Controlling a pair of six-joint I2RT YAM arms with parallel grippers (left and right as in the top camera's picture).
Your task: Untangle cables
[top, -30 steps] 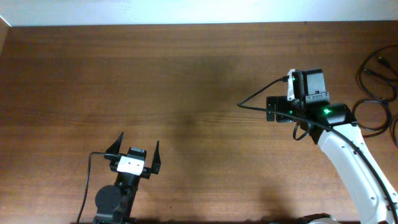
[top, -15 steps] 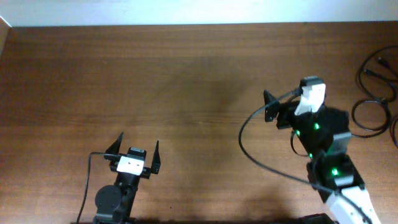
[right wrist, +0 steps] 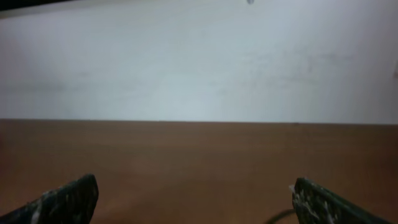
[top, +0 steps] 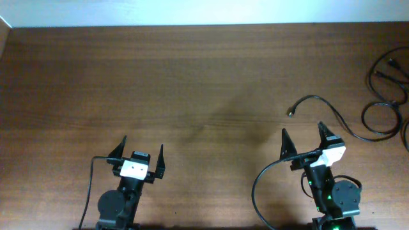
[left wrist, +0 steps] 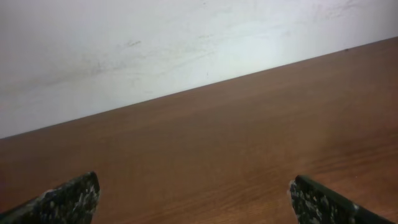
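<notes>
The right gripper [top: 302, 131] stands spread wide with nothing between its fingers. The cables [top: 312, 98] lie ahead of it and off to its right. One loose strand's plug end [top: 291, 114] rests just ahead of its left fingertip without touching it. The strand then arcs across the gripper's front to the looped bunch well to its right, on the table [top: 192, 76]. The left gripper [top: 141, 148], equally spread and empty, has the cables far off to its right.
</notes>
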